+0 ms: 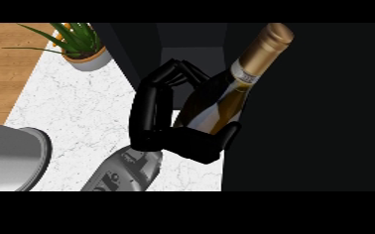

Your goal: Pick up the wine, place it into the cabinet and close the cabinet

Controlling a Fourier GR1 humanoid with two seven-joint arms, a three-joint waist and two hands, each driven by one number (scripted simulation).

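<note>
- Gripping the wine bottle (pixel 233 96), the left hand (pixel 172 129) curls fingers and thumb round its body.
- Bottle tilts, gold neck uppermost, against the dark cabinet (pixel 307 119).

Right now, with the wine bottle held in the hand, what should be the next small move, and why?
Probably carry the wine bottle a little further into the dark cabinet. The left hand is curled round the bottle's body, the bottle is tilted with its gold neck pointing up and right, and it sits at the cabinet opening, not yet set down as far as I can tell.
</note>
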